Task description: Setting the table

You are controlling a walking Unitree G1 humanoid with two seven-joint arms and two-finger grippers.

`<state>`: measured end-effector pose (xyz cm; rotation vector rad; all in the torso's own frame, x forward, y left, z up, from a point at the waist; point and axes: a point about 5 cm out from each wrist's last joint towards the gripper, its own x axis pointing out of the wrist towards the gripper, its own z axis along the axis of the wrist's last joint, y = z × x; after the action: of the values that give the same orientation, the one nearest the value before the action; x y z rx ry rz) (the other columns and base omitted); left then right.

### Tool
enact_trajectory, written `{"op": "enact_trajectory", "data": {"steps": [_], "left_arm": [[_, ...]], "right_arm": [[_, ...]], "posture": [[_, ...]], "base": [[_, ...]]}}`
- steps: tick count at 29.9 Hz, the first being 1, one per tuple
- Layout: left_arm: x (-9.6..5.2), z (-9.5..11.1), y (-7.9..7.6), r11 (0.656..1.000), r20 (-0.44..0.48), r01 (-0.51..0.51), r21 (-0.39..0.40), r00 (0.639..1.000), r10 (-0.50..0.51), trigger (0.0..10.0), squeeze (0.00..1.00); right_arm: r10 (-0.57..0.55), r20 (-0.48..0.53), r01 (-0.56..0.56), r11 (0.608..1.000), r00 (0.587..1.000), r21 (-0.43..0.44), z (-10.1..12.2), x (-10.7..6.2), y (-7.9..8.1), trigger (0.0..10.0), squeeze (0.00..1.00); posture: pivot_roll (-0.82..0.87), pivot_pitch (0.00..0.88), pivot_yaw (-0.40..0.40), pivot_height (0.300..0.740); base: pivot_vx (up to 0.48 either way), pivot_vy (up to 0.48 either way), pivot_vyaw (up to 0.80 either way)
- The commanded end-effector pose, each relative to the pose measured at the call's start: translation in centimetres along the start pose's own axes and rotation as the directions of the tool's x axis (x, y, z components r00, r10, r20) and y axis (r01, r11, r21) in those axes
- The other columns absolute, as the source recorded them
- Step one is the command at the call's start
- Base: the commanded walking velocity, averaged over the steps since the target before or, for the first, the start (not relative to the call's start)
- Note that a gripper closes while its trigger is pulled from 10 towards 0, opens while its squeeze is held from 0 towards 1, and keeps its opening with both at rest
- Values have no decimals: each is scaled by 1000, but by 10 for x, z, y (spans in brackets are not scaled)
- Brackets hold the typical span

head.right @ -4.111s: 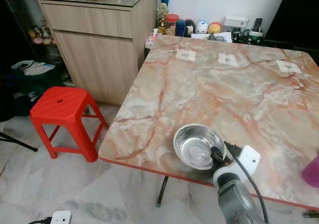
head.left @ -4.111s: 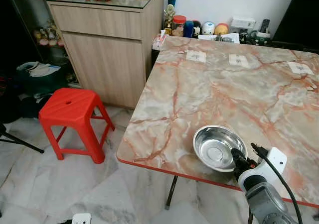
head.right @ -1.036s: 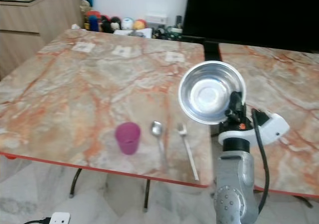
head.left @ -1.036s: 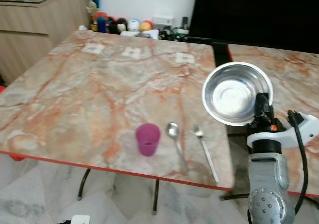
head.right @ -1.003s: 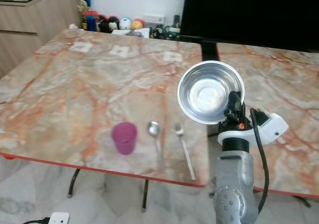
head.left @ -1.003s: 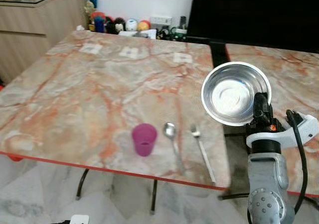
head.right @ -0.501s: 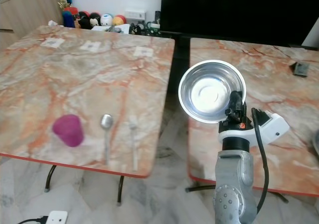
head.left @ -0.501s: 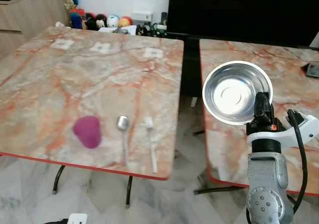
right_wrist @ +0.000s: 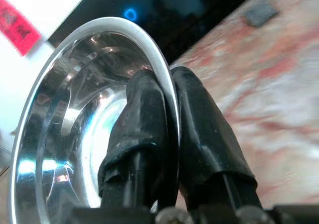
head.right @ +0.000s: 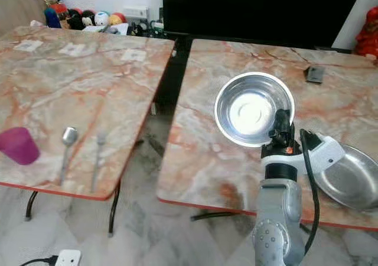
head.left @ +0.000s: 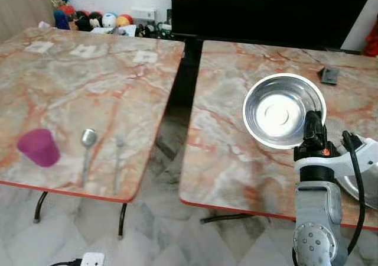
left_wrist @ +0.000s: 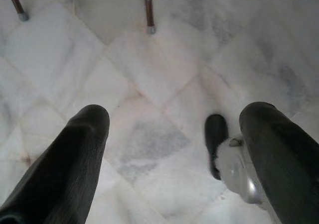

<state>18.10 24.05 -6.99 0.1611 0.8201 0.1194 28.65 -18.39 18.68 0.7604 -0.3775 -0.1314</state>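
My right claw (head.left: 311,126) is clamped on the rim of a steel bowl (head.left: 283,109), one finger inside and one outside (the right wrist view shows the rim pinched between them). I hold the bowl up in the air, tipped so its hollow faces me, above the near half of the right-hand marble table (head.left: 236,130).

Just to the right of this claw, and lower, a second steel dish (head.right: 348,180) lies flat on the same table by its near edge. Farther away, beyond the bowl and a little to the right, a small dark flat object (head.left: 329,74) rests on the marble.

Well off to the left of the claw, across a gap, stands another marble table (head.left: 71,94). Near its front edge sit a purple cup (head.left: 38,148), a spoon (head.left: 87,145) and a fork (head.left: 118,159), in a row from left to right, each apart from the next.

My left claw (left_wrist: 174,149) hangs low with its fingers spread wide over the white marble floor (left_wrist: 159,64).
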Motion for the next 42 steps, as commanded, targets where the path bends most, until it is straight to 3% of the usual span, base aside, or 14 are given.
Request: {"op": "enact_trajectory", "data": {"steps": [1,11,21,27,42], "left_arm": [[-2,-8,-3,1000,-30,12,5,999,-12,10000,0],[-2,-10,-3,1000,-36,12,4,999,-12,10000,0],[-2,-10,-3,1000,-38,16,-1,999,-16,10000,0],[-2,-9,-2,1000,-39,14,-6,999,-14,10000,0],[-2,-10,-2,1000,-42,9,-7,999,-9,10000,0]], "right_arm": [[-32,11,32,1000,999,0,2,-1,-4,10000,0],[-86,16,87,996,996,-14,2,0,-12,10000,0],[-178,16,178,983,984,-32,-1,3,-25,10000,0],[-168,0,168,985,986,-28,-4,3,-23,10000,0],[-142,-28,141,990,989,-21,-10,4,-19,10000,0]], "posture": [[-3,98,-11,740],[-5,82,-9,740],[-2,92,-6,740],[-2,94,-6,740],[-1,100,-6,740]], "base": [[0,-240,-544],[0,-24,-744],[0,0,0],[0,0,0],[330,0,0]]}}
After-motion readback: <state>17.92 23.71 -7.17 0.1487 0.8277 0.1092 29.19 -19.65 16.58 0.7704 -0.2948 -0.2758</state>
